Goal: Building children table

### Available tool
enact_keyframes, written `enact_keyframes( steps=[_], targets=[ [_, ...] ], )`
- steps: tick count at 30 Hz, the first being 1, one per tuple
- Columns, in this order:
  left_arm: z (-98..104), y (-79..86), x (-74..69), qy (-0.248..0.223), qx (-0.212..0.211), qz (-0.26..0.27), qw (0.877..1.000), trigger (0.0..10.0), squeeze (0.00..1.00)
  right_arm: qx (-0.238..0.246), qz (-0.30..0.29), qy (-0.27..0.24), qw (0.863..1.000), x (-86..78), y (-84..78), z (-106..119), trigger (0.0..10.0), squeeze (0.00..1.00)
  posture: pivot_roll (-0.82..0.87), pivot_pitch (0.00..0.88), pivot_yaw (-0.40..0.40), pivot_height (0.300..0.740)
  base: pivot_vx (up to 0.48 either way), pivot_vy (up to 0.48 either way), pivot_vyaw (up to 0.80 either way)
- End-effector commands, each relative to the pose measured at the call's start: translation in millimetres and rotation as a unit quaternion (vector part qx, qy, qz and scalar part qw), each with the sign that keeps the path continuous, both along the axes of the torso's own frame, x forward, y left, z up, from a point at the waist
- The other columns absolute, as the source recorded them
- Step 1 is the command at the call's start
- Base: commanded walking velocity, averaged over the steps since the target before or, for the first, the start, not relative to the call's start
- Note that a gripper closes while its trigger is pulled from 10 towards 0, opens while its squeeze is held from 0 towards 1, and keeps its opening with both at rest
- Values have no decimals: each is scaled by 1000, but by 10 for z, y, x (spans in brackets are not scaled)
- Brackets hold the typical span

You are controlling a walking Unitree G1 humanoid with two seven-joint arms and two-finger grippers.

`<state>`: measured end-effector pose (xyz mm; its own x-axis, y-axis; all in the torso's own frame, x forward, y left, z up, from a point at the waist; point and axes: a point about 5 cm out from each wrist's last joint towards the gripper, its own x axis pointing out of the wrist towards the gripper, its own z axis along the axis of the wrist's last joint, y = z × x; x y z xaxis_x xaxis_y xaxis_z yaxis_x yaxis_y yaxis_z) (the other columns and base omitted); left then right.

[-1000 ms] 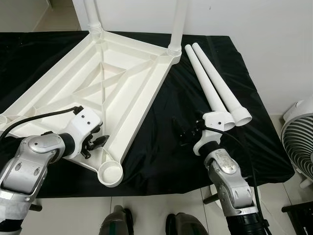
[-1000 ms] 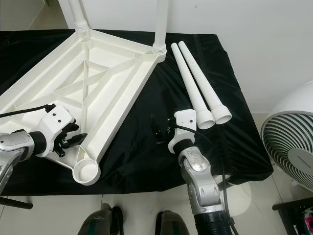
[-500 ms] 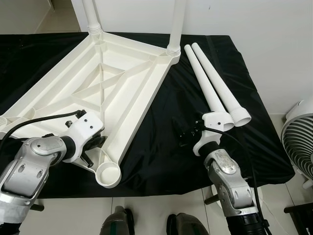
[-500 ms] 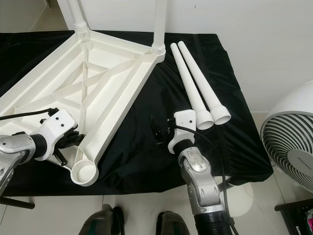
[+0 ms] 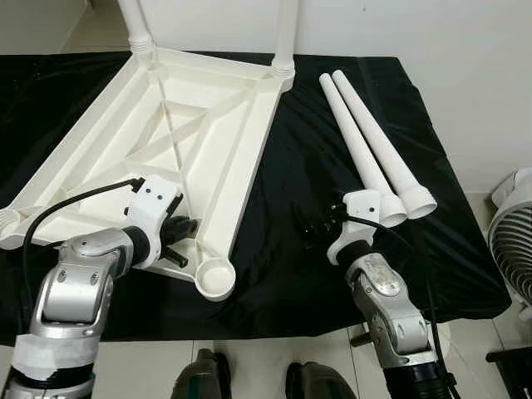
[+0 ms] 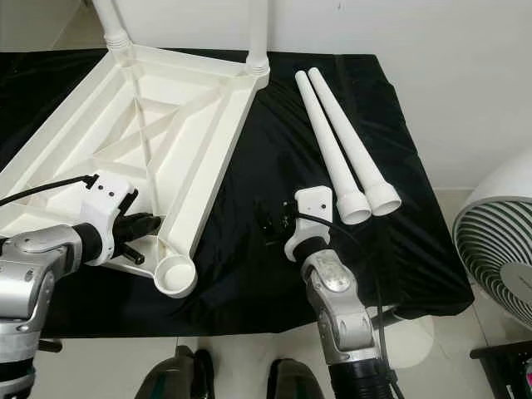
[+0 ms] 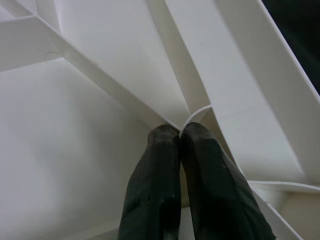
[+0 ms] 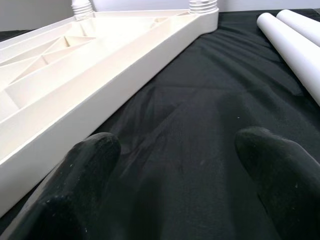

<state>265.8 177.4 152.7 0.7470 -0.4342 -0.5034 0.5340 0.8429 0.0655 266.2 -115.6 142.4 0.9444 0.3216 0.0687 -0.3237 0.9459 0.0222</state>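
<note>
Left gripper pinches tabletop rib; corner socket empty.

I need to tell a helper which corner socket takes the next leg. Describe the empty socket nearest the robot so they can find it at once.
On the black cloth lies the white tabletop, upside down. Follow its right edge toward the robot to the near corner: the socket is the round open cup there, just right of the left gripper. Unlike the two far corners, which already have legs standing in them, it is empty.

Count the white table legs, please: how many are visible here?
4. Two loose legs lie side by side on the black cloth, ahead of the right hand. Two already stand in the tabletop's far corners.
</note>
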Motion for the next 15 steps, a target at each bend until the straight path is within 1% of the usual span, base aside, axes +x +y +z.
enact_keyframes(
  steps=[1,3,4,5,6,7,8,9,10,11,12,13,15],
  targets=[
    [-271,346,-14,4,118,233,965,0,0,-1,0,0,1000,-10,6,18,10000,0,-48,141,1,740,0,0,0],
    [-263,353,-14,1,122,237,964,0,0,-1,0,0,1000,-9,6,18,10000,0,-46,141,-1,740,0,0,0],
    [-245,251,22,-11,124,220,968,5804,0,0,3,0,1000,-7,27,17,10000,0,-42,140,-3,740,0,0,0],
    [-237,163,44,-19,124,194,973,10000,0,1,4,0,1000,-7,39,17,10000,0,-42,141,-2,740,0,0,0],
    [-205,51,63,-36,109,165,980,10000,0,2,6,0,1000,-7,45,17,10000,0,-42,141,-2,740,0,0,0],
    [-205,51,63,-36,109,165,980,10000,0,2,6,0,1000,-7,45,17,10000,0,-42,141,-2,740,0,0,0],
    [-182,-51,55,-42,89,134,986,10000,0,1,6,0,1000,-6,46,16,10000,0,-42,141,-2,740,0,0,0],
    [-138,-143,56,-54,70,108,990,10000,443,1,5,0,1000,-4,40,16,10000,0,-42,141,-2,740,0,0,0],
    [-110,-196,54,-61,59,93,992,10000,443,1,4,0,1000,-3,35,15,10000,0,-42,141,-2,740,0,0,0],
    [-76,-264,31,-67,38,68,995,10000,1000,0,3,0,1000,-4,31,12,10000,0,-42,140,2,740,0,0,0],
    [-76,-264,31,-67,38,68,995,10000,1000,0,3,0,1000,-4,31,12,10000,0,-42,140,2,740,0,0,0],
    [-13,-361,1,-81,13,30,996,10000,1000,0,1,0,1000,-5,26,8,10000,0,-42,140,2,740,0,0,0],
    [-13,-361,1,-81,13,30,996,10000,1000,0,1,0,1000,-5,26,8,10000,0,-42,140,2,740,0,0,0]
  ],
)
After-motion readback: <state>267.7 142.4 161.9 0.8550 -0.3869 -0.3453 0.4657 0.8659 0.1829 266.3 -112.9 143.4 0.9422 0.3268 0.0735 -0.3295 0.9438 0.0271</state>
